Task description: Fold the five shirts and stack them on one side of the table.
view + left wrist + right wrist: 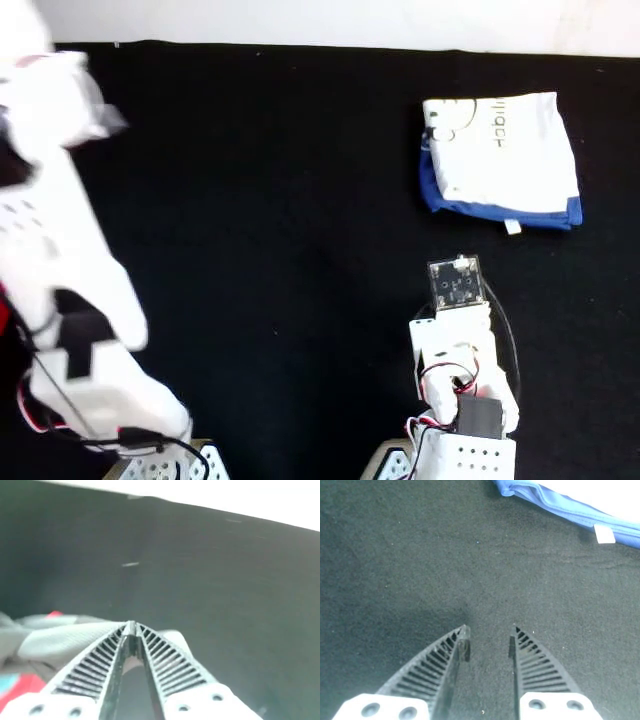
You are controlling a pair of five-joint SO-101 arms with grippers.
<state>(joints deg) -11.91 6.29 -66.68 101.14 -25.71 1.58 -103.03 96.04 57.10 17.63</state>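
A folded white shirt (505, 150) lies on top of a folded blue shirt (440, 195) at the far right of the black table (280, 200). My right gripper (489, 630) hangs open just above the bare cloth, a short way in front of the blue shirt (555, 500), with nothing between its fingers. In the high view it sits at the near right (456, 285). My left arm (60, 260) is raised along the left edge. Its gripper (131, 626) is shut, the tips pinching a light grey shirt (60, 637) that spreads out behind them.
A white label (605, 534) sticks out from the blue shirt's edge. Red and teal fabric (20, 690) shows below the left gripper. The table's far edge meets a white wall (350, 20).
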